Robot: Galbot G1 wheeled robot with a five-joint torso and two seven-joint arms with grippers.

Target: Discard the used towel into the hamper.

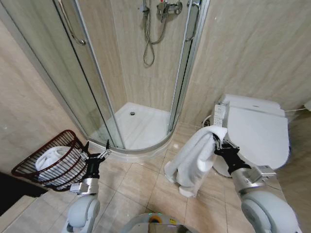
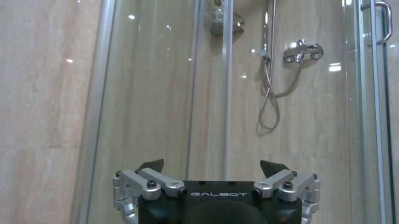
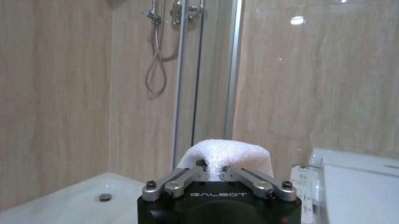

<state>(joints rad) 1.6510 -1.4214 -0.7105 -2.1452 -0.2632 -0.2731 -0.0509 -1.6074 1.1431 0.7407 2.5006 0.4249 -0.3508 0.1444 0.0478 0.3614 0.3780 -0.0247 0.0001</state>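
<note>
Sitting at the far left on the beige tiled floor (image 1: 141,182): small round dark reddish-brown wire hamper (image 1: 29,167), tapering toward its base, upright with its mouth facing up, holding a crumpled white cloth (image 1: 52,158) inside.

Hovering just beside the hamper's right rim: left tool (image 1: 95,151), pointing toward the shower, fingers spread wide with nothing between them. Showing the same in the left wrist view: left tool (image 2: 212,166) gaping, black fingertips (image 2: 151,164) well apart, facing the glass shower door (image 2: 156,93).

Standing behind, in the middle: curved glass shower enclosure (image 1: 92,82) with a white tray (image 1: 143,126) and round drain (image 1: 132,113), chrome hose (image 1: 148,43) looping down the beige stone wall.

Hanging right of centre: thick white terry towel (image 1: 194,158), draped over and down from the right tool (image 1: 217,141), lower folds dangling close above the floor; touching the floor or not, cannot tell. Gripping the towel at its top fold: right tool, raised in front of the toilet, well apart from the hamper. Confirming in the right wrist view: right tool (image 3: 212,171) pinched narrow on the white towel (image 3: 227,154), metal fingers (image 3: 187,176) closing in on the fabric.

Sitting at the far right against the wall: white toilet (image 1: 257,133) with closed lid and a side control panel (image 1: 219,114).
</note>
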